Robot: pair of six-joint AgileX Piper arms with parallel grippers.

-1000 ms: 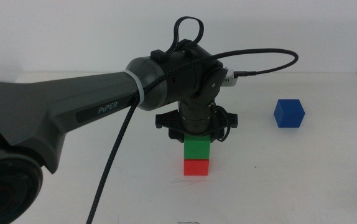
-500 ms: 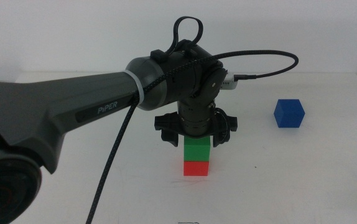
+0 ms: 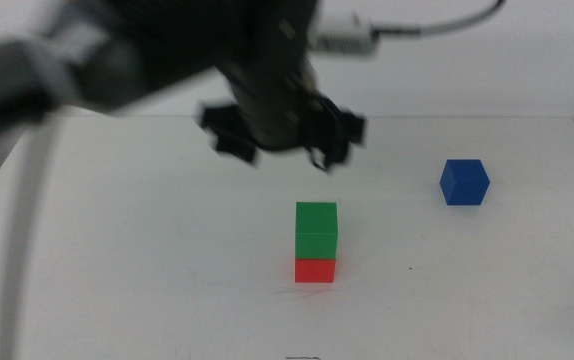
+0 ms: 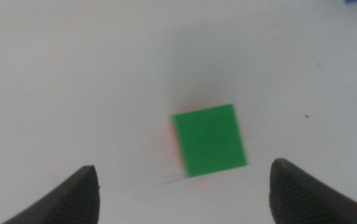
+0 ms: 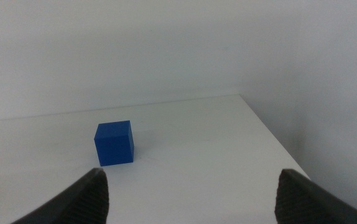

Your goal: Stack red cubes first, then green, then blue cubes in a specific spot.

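The green cube (image 3: pixel 316 229) sits on top of the red cube (image 3: pixel 315 270) near the middle of the table. From the left wrist view the green cube (image 4: pixel 209 139) shows from above, with only a thin sliver of the red cube (image 4: pixel 170 140) beside it. My left gripper (image 3: pixel 285 143) hangs blurred above and behind the stack, open and holding nothing. The blue cube (image 3: pixel 464 182) stands alone at the right. In the right wrist view the blue cube (image 5: pixel 114 143) lies ahead of my right gripper (image 5: pixel 191 177), which is open, empty and well short of it.
The white table (image 3: pixel 117 260) ends at a far edge (image 3: pixel 487 117) against a pale wall. Its right corner and side edge (image 5: pixel 272 134) show in the right wrist view, just beyond the blue cube.
My left gripper has let go of the green cube and risen quickly up and back from the stack. The green cube stays on the red one.
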